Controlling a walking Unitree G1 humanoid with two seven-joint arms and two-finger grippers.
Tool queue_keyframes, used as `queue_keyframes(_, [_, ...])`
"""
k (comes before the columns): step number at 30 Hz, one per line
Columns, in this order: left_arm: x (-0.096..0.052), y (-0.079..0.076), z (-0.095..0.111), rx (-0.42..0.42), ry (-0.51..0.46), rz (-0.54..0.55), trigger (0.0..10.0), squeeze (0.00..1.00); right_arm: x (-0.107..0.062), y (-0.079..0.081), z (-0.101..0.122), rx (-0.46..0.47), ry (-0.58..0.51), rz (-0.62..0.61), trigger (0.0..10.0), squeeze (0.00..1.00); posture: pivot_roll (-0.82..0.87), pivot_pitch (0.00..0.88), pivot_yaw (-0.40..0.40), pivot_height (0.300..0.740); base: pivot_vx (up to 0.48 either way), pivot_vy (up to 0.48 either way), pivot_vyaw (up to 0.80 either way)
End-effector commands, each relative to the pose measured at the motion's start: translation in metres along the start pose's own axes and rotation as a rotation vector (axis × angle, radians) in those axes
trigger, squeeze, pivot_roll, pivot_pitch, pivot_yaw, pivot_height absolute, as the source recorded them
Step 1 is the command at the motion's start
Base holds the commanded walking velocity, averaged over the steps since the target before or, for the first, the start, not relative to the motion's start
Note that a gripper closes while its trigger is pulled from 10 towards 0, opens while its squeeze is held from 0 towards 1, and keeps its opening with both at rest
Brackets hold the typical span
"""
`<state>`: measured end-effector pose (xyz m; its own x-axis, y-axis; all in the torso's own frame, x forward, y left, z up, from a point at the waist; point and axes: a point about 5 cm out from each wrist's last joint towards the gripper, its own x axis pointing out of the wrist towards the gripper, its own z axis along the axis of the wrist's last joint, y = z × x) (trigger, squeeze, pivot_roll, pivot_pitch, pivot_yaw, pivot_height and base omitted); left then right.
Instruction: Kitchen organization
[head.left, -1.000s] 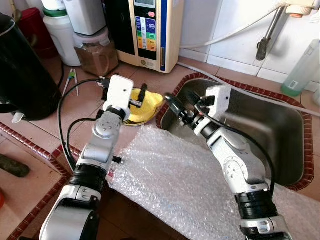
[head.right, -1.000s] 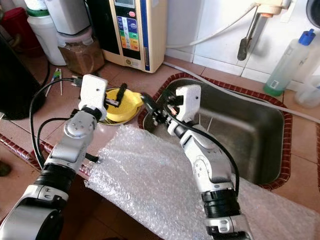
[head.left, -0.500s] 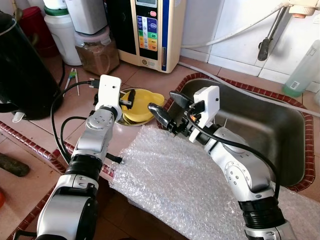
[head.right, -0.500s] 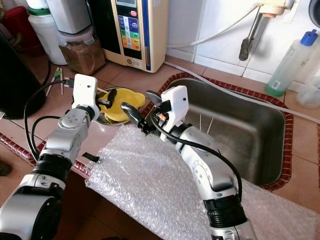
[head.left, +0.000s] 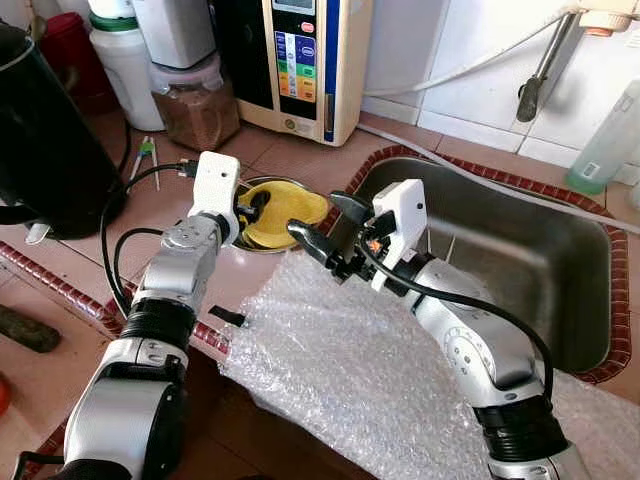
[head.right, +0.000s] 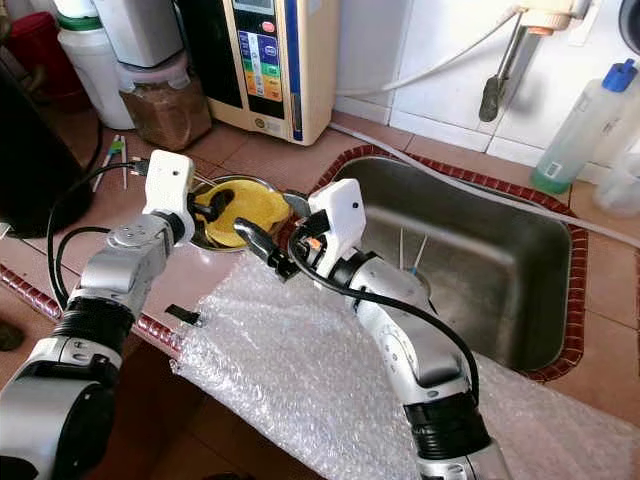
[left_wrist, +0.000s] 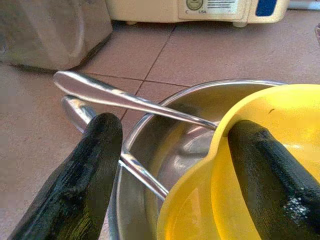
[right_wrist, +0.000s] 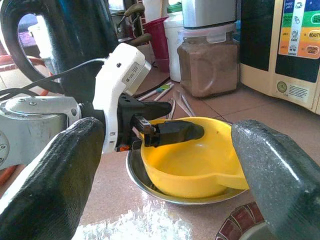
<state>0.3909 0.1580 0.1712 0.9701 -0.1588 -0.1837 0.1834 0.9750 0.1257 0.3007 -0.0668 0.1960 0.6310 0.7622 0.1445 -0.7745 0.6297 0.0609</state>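
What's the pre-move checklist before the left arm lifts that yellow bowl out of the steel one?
1. Left gripper at the yellow bowl: ok, one finger inside the rim, one outside.
2. Fingers shut on the rim: not ok, gap visible in the left wrist view.
3. Right gripper clear of the bowl: ok, open, hovering beside it.
4. Spoon handles in the steel bowl under the yellow one: cannot tell if they will snag.
5. Bubble wrap clear of the bowls: ok.

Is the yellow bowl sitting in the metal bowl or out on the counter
In it: the yellow bowl rests tilted inside the steel bowl.
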Motion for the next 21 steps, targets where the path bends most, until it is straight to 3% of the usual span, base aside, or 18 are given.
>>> queue_keyframes(1, [0.000, 0.006, 0.003, -0.002, 0.008, 0.011, 0.0, 0.00, -0.001, 0.004, 0.002, -0.020, 0.004, 0.032, 10.0, 0.78, -0.02, 0.078, 0.022, 0.740, 0.000, 0.000, 0.00])
queue_keyframes(7, [0.000, 0.007, 0.002, -0.002, 0.010, 0.011, 0.0, 0.00, -0.004, 0.000, -0.009, -0.043, 0.099, 0.032, 10.0, 0.64, -0.02, 0.072, 0.020, 0.740, 0.000, 0.000, 0.00])
queue_keyframes(8, [0.000, 0.007, 0.002, -0.003, 0.010, 0.011, 0.0, 0.00, -0.004, 0.000, -0.009, -0.044, 0.102, 0.033, 10.0, 0.58, -0.02, 0.072, 0.020, 0.740, 0.000, 0.000, 0.00])
queue_keyframes(13, [0.000, 0.007, 0.004, -0.019, 0.004, 0.015, 0.0, 0.00, -0.003, -0.003, -0.010, -0.049, 0.110, 0.020, 10.0, 0.50, -0.02, 0.071, 0.021, 0.740, 0.000, 0.000, 0.00])
queue_keyframes(14, [0.000, 0.006, 0.004, -0.024, 0.004, 0.014, 0.0, 0.00, -0.003, -0.004, -0.011, -0.051, 0.111, 0.016, 10.0, 0.40, -0.02, 0.072, 0.022, 0.740, 0.000, 0.000, 0.00])
queue_keyframes(15, [0.000, 0.006, 0.004, -0.028, 0.004, 0.014, 0.0, 0.00, -0.003, -0.004, -0.011, -0.053, 0.112, 0.015, 10.0, 0.40, -0.02, 0.073, 0.023, 0.740, 0.000, 0.000, 0.00])
queue_keyframes(16, [0.000, 0.006, 0.004, -0.035, 0.005, 0.014, 0.0, 0.00, -0.003, -0.004, -0.011, -0.055, 0.115, 0.014, 10.0, 0.15, -0.02, 0.074, 0.024, 0.740, 0.000, 0.000, 0.00])
queue_keyframes(17, [0.000, 0.006, 0.004, -0.049, 0.010, 0.011, 0.0, 0.00, -0.003, -0.004, -0.011, -0.055, 0.119, 0.015, 10.0, 0.00, -0.02, 0.074, 0.024, 0.740, 0.000, 0.000, 0.00])
queue_keyframes(21, [0.000, 0.006, 0.004, -0.116, 0.016, 0.006, 0.0, 0.00, -0.003, -0.004, -0.013, -0.055, 0.128, 0.013, 10.0, 0.00, -0.02, 0.076, 0.026, 0.740, 0.000, 0.000, 0.00])
